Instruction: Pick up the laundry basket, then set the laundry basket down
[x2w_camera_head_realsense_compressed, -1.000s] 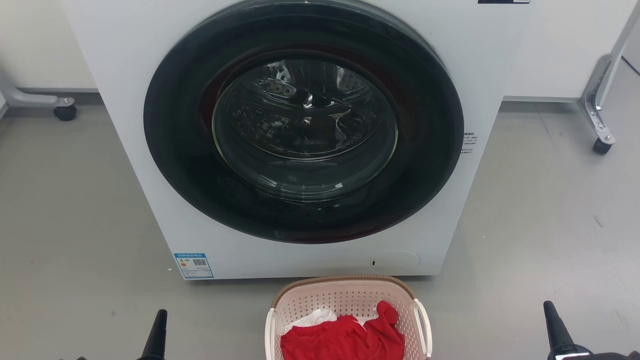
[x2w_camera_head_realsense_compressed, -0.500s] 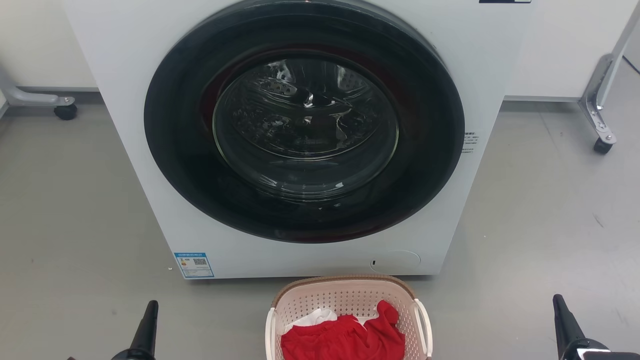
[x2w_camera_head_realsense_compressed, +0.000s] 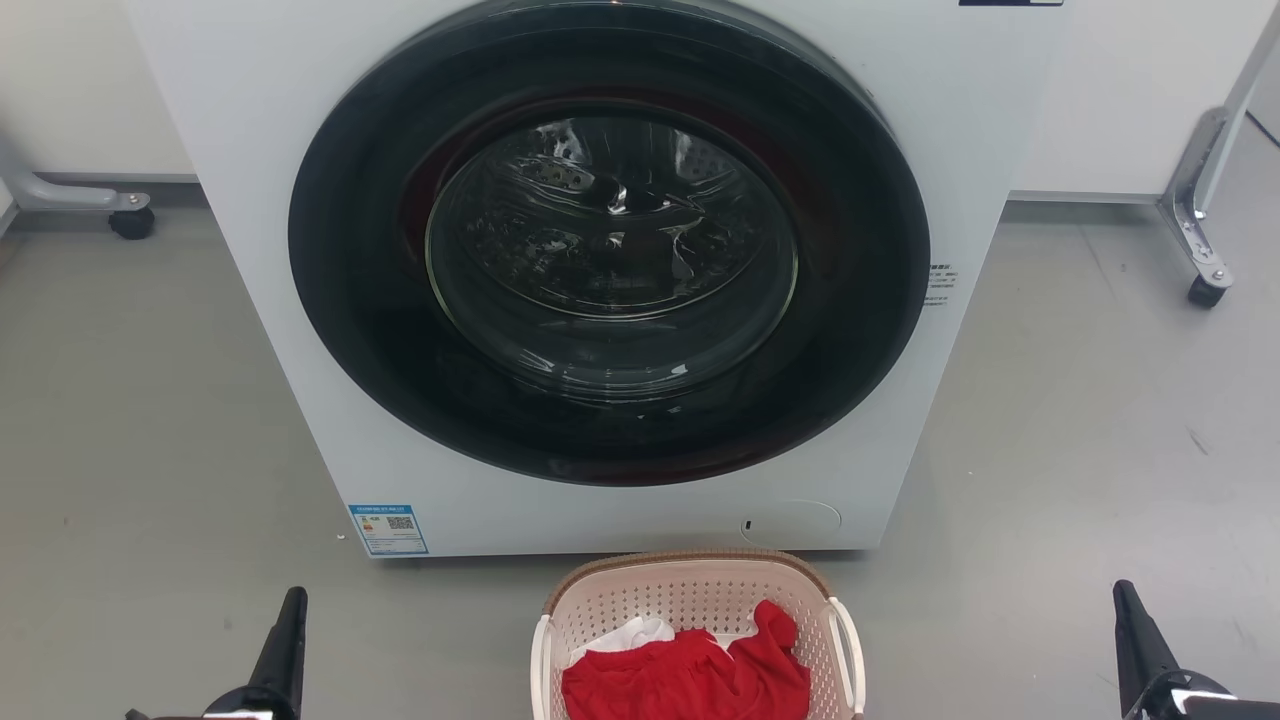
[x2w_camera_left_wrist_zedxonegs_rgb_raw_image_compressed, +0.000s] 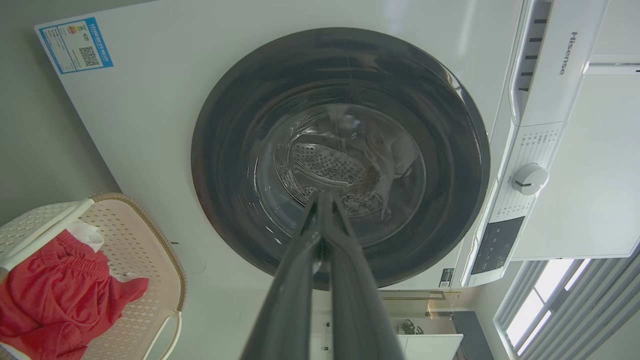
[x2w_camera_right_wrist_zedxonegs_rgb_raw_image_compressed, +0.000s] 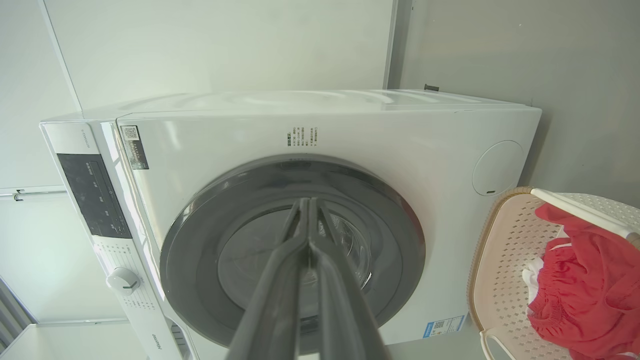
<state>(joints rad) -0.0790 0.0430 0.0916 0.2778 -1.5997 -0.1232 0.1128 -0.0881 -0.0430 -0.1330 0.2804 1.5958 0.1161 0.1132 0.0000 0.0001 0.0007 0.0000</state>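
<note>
Nearest, bottom corners of head view: left gripper (x2w_camera_head_realsense_compressed: 293, 600) and right gripper (x2w_camera_head_realsense_compressed: 1125, 592), each a single dark spike pointing up, carrying nothing. The wrist views settle the fingers: both pairs pressed together tip to tip, aimed at the washer door (x2w_camera_head_realsense_compressed: 610, 250), not at the basket

Between them, on the grey floor (x2w_camera_head_realsense_compressed: 150, 450): laundry basket (x2w_camera_head_realsense_compressed: 690, 595), upright, red garment (x2w_camera_head_realsense_compressed: 690, 675) and white cloth (x2w_camera_head_realsense_compressed: 630, 633) inside. It lies inward of both grippers and well apart from each; neither arm clearly nearer. White loop handles (x2w_camera_head_realsense_compressed: 848, 640) face outward, one toward each gripper. Long axis seems to run across the washer front; near side cut off

Basket grounded and unheld, which fits awaiting a lift or already put down

Beyond, just behind the basket: washer (x2w_camera_head_realsense_compressed: 250, 150), door closed. Left wrist view adds its dial (x2w_camera_left_wrist_zedxonegs_rgb_raw_image_compressed: 530, 178)
</note>
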